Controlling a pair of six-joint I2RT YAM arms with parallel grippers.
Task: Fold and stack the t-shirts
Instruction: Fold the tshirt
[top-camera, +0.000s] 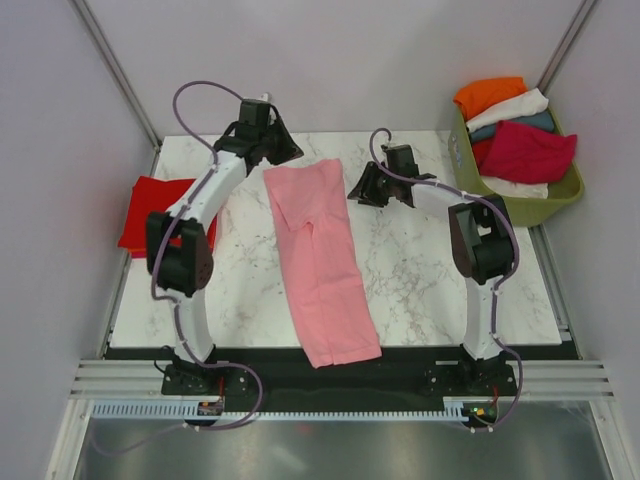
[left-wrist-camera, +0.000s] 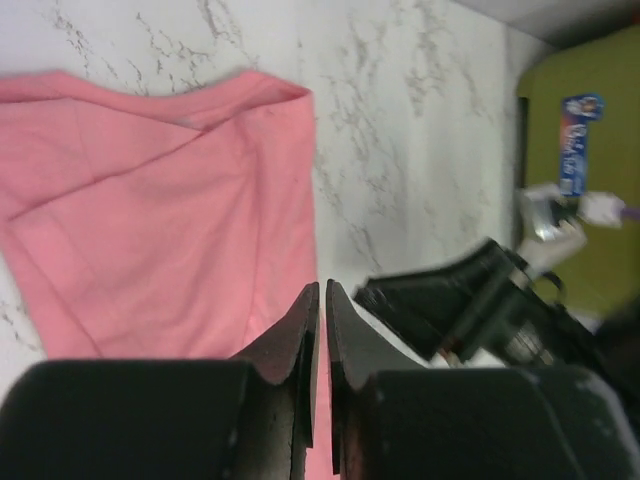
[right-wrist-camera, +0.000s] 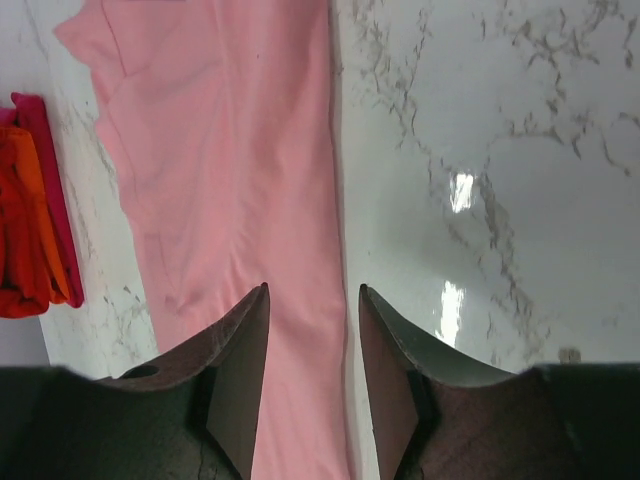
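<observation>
A pale pink t-shirt (top-camera: 320, 260) lies folded into a long strip down the middle of the marble table (top-camera: 420, 270). It also shows in the left wrist view (left-wrist-camera: 150, 220) and the right wrist view (right-wrist-camera: 230, 180). My left gripper (top-camera: 292, 152) is shut and empty, above the strip's far left corner. My right gripper (top-camera: 353, 190) is open and empty, its jaws over the strip's right edge near the far end. A folded bright red t-shirt (top-camera: 150, 212) lies at the table's left edge, and shows in the right wrist view (right-wrist-camera: 30, 230).
An olive-green basket (top-camera: 545, 205) at the back right holds orange (top-camera: 488, 95), white, teal and crimson (top-camera: 528, 152) shirts. Grey walls enclose the table on three sides. The black strip with both arm bases runs along the near edge.
</observation>
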